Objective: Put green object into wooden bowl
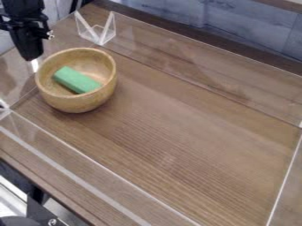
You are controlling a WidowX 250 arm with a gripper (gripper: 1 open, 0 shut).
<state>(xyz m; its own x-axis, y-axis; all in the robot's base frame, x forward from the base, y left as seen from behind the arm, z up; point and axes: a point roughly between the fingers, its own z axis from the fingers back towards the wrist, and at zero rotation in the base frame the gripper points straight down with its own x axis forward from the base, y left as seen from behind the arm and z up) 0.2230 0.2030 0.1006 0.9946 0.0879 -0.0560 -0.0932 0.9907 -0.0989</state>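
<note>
Green object [77, 80]: lying inside wooden bowl [99, 94], on the bowl's floor, long axis diagonal, free of any grip. Wooden bowl: upright on desk [189, 124], near the left rear corner. Hand [32, 55]: above and to the left of the bowl's rim, pointing downward, fingers closed together, holding nothing, apart from bowl and block. Clear plastic wall [287, 181] around the desk's edges; small clear triangular bracket [97, 32] behind the bowl.
</note>
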